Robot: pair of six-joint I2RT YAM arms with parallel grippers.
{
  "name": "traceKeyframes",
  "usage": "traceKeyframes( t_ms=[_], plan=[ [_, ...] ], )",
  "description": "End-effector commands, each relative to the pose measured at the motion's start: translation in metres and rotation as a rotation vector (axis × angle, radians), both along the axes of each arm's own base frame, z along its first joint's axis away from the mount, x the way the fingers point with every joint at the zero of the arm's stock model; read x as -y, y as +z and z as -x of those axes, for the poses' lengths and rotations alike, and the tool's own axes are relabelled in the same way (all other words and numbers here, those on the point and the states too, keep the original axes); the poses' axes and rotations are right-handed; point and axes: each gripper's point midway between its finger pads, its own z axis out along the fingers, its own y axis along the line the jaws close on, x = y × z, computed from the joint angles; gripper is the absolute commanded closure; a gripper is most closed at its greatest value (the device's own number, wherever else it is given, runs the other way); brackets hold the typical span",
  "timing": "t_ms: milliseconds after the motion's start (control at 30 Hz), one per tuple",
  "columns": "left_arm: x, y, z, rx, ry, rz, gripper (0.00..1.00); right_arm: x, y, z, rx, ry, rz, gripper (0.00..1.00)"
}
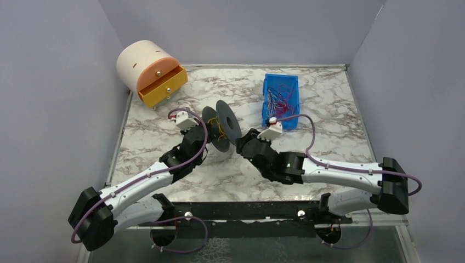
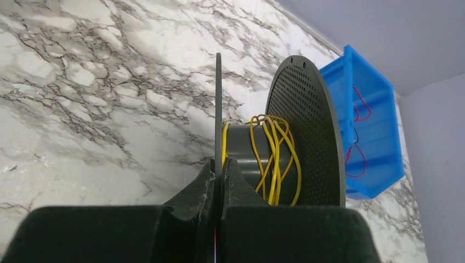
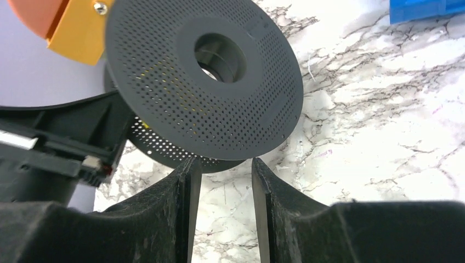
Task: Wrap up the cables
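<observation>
Left end effector (image 2: 219, 166) clamped tight, right end effector (image 3: 225, 165) parted.

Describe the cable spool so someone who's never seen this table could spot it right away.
On the marble table, look mid-table, between the round cream drawer unit and the blue bin. The spool is there, discs upright, one flange pinched by the left hand. It alone is dark grey: two perforated discs with yellow wire around the hub.
</observation>
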Motion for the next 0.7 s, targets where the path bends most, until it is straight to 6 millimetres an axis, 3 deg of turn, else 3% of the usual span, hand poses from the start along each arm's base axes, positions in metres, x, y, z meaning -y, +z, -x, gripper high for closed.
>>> traceKeyframes(
  t_ms=[0, 300, 667],
  plan=[
    [0.011, 0.020, -0.011, 0.048, -0.082, 0.121, 1.00, -0.003, 0.019, 0.005, 0.064, 0.118, 0.002, 0.56],
    [0.012, 0.014, -0.027, 0.044, -0.203, 0.247, 1.00, 0.004, 0.023, 0.022, 0.177, 0.314, 0.080, 0.56],
    [0.014, 0.011, -0.044, 0.034, -0.309, 0.321, 1.00, 0.013, 0.002, 0.031, 0.185, 0.409, 0.200, 0.53]
  ],
)
